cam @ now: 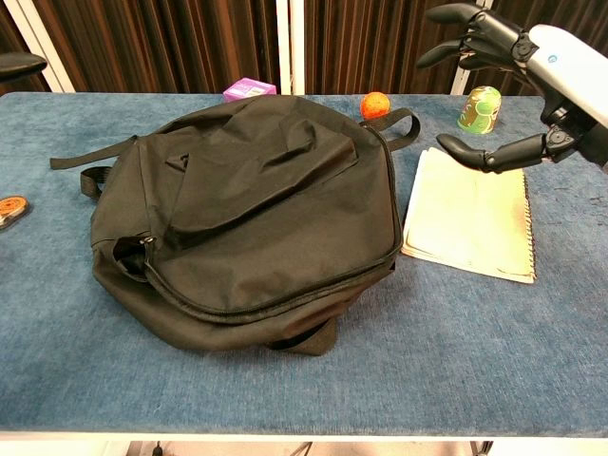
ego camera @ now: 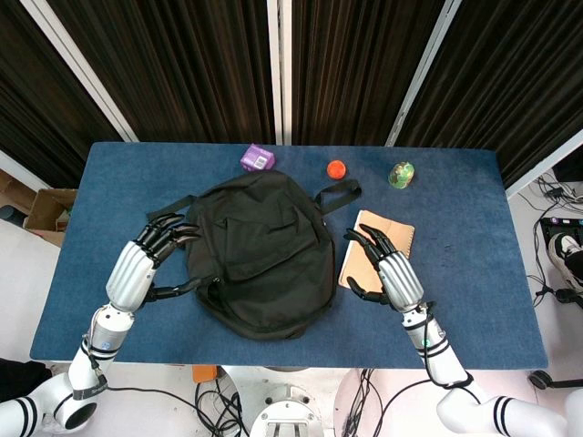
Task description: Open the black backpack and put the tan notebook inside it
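The black backpack (ego camera: 260,255) (cam: 256,209) lies flat in the middle of the blue table, its main zipper (cam: 285,296) closed. The tan notebook (ego camera: 393,229) (cam: 470,218) lies flat just right of it, spiral edge on the far side from the bag. My right hand (ego camera: 387,269) (cam: 513,57) hovers over the notebook, fingers spread, holding nothing. My left hand (ego camera: 146,259) hangs by the backpack's left edge, fingers apart and pointing at the bag, empty. In the chest view only a dark fingertip (cam: 19,65) of it shows.
Along the table's far edge sit a purple box (ego camera: 258,158) (cam: 249,90), an orange ball (ego camera: 336,168) (cam: 374,104) and a green cup (ego camera: 401,174) (cam: 480,109). A small orange disc (cam: 9,211) lies left of the bag. Backpack straps (ego camera: 339,194) trail toward the ball.
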`<state>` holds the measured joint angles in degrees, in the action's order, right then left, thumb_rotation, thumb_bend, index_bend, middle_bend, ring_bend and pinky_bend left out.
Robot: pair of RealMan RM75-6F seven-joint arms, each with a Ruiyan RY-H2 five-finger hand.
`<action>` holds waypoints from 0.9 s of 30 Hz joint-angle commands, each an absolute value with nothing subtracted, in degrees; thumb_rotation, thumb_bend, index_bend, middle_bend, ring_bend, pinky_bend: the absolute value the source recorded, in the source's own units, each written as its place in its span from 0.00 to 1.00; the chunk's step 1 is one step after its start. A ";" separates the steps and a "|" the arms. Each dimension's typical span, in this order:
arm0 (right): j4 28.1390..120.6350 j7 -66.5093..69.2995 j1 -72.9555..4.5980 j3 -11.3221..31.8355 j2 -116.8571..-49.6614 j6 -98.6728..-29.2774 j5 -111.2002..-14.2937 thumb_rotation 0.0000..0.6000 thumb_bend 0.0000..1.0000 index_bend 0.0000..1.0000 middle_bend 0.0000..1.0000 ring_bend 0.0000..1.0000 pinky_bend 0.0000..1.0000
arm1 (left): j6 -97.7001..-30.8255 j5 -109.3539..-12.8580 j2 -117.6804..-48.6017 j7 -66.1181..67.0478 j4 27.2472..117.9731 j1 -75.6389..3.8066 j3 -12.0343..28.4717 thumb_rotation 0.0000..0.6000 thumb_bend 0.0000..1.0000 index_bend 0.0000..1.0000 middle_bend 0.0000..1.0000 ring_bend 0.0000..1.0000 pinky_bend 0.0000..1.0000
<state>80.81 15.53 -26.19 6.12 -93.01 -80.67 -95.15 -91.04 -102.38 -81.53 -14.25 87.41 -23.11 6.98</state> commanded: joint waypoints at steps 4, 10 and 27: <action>79.97 16.11 -25.59 5.19 -90.71 -80.16 -95.25 1.00 0.32 0.09 0.23 0.05 0.14 | -90.27 -101.09 -81.18 -14.95 86.15 -23.10 6.33 1.00 0.15 0.27 0.23 0.15 0.17; 80.05 17.00 -21.16 2.94 -82.45 -84.91 -95.52 1.00 0.33 0.09 0.23 0.05 0.15 | -87.98 -100.15 -78.41 -14.29 85.76 -22.05 3.54 1.00 0.15 0.27 0.23 0.15 0.17; 83.72 14.99 -11.00 3.02 -68.75 -94.86 -92.62 1.00 0.33 0.10 0.22 0.05 0.15 | -62.44 -97.15 -82.72 2.53 95.85 -31.04 -0.50 1.00 0.15 0.29 0.23 0.15 0.17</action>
<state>83.79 14.96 -11.09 3.08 -68.75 -94.80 -92.49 -65.04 -98.45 -80.63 0.56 94.62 -29.11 -1.01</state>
